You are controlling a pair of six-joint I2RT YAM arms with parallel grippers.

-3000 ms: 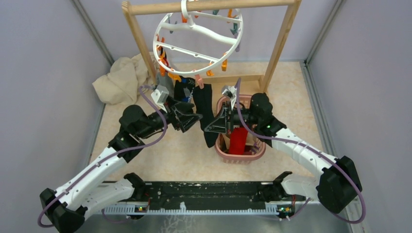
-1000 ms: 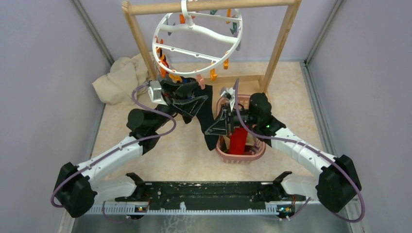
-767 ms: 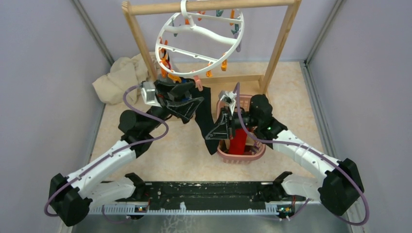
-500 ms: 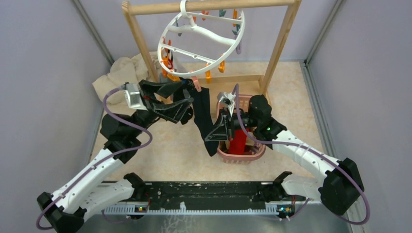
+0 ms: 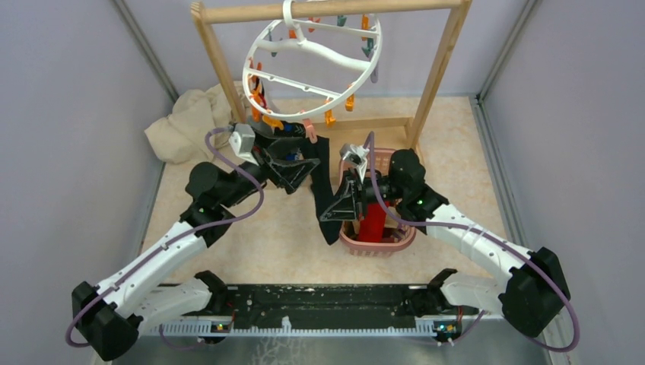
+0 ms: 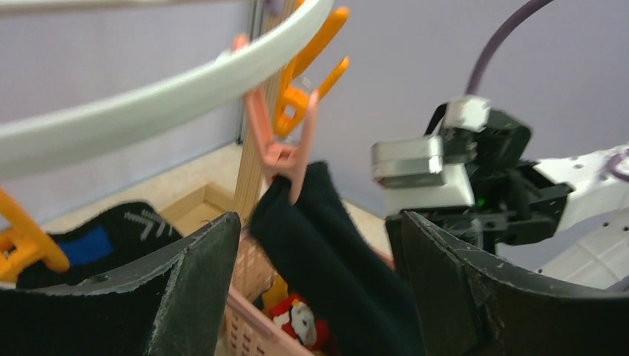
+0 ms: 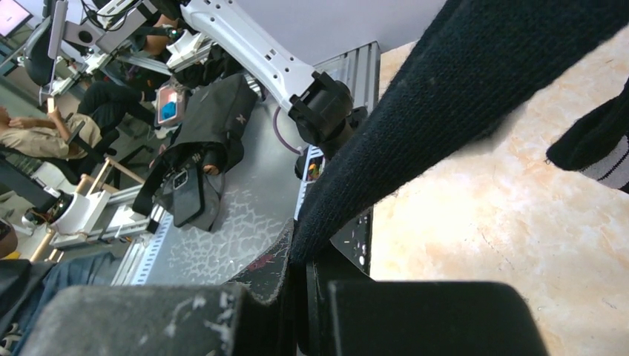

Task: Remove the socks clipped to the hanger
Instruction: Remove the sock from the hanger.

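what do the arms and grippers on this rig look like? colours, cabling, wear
The left arm and right arm have white tubular links and black joint housings. A purple cable runs along each. The left gripper and right gripper have black wedge-shaped fingers with scuffed, whitened edges, and a silver-white camera block at each wrist.

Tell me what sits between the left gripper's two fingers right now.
The black sock, hanging from the pink clip, sits between the fingers of the open left gripper, touching neither as far as the left wrist view shows.
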